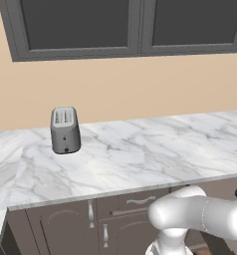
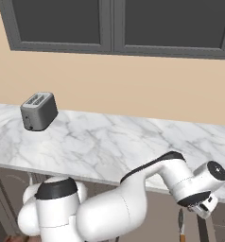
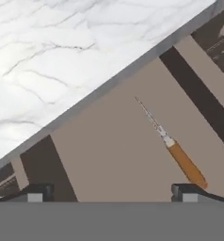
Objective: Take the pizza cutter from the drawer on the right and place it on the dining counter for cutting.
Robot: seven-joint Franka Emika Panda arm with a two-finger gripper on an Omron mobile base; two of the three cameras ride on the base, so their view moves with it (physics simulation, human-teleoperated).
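Observation:
The pizza cutter (image 3: 172, 146) lies flat on the floor of the open drawer (image 3: 109, 155). I see it edge-on, so its wheel is a thin silver line and its brown wooden handle points toward my right fingertip (image 3: 184, 192). My gripper (image 3: 111, 193) hovers open above the drawer, apart from the cutter, with nothing between its fingers. From the right base view the cutter (image 2: 180, 226) sits below the counter edge, just left of and under my hand (image 2: 202, 205). The dining counter is out of view.
A marble top over grey-brown cabinets (image 1: 140, 154) overhangs the drawer's back. A grey toaster (image 1: 65, 130) stands on it at the left. Dark wall cabinets (image 1: 130, 25) hang above. A cabinet drawer with a silver handle (image 1: 139, 201) sits below the counter's front edge.

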